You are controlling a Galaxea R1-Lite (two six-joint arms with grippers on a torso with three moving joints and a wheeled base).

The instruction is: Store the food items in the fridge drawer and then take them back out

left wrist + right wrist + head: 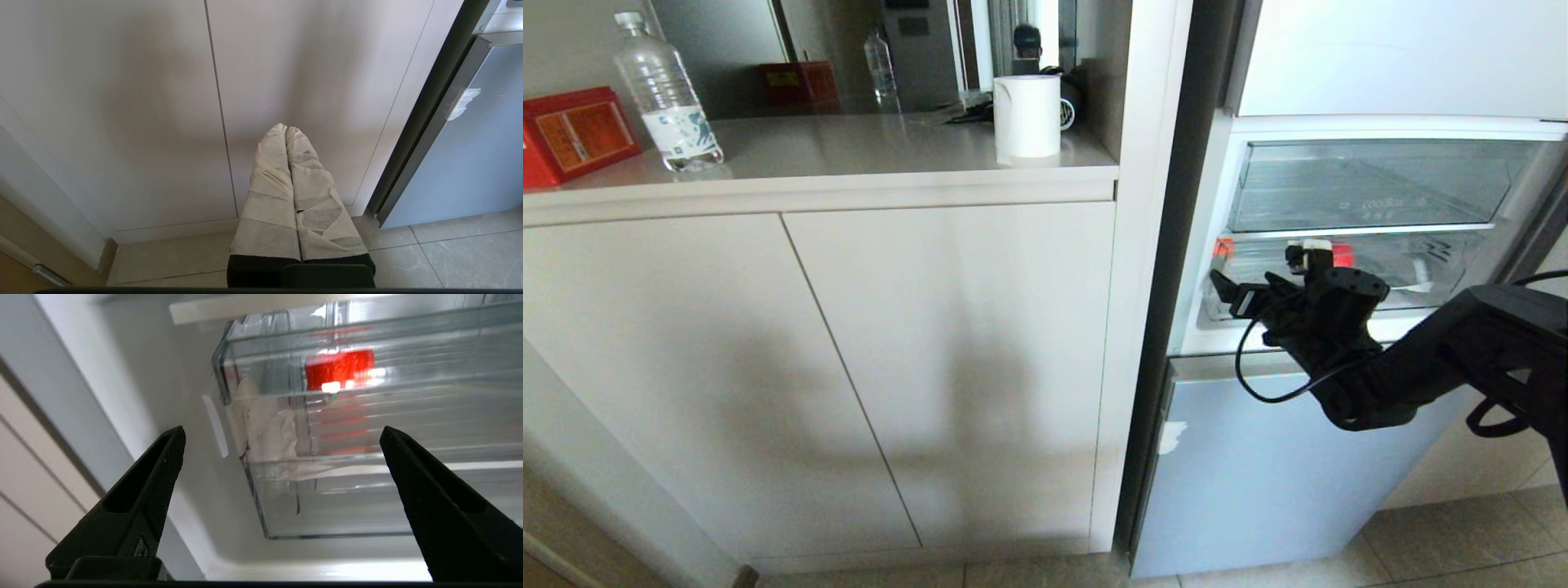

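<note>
The fridge drawer (1421, 273) is a clear tray low in the open fridge. Through its front I see two red food items (1223, 247) (1342, 255) inside. My right gripper (1262, 273) hovers just in front of the drawer's left part, open and holding nothing. In the right wrist view the black fingers (163, 465) stand wide apart, framing the drawer's clear front corner (347, 490), and one red food item (339, 369) shows through the plastic. My left gripper (286, 130), with tape-wrapped fingers pressed together, hangs parked facing the cabinet doors.
A clear flat-fronted bin (1364, 188) sits above the drawer. Below is the pale blue fridge door panel (1258, 474). To the left are white cabinet doors (947, 367) under a counter bearing a water bottle (666, 98), a red box (572, 135) and a white cylinder (1027, 118).
</note>
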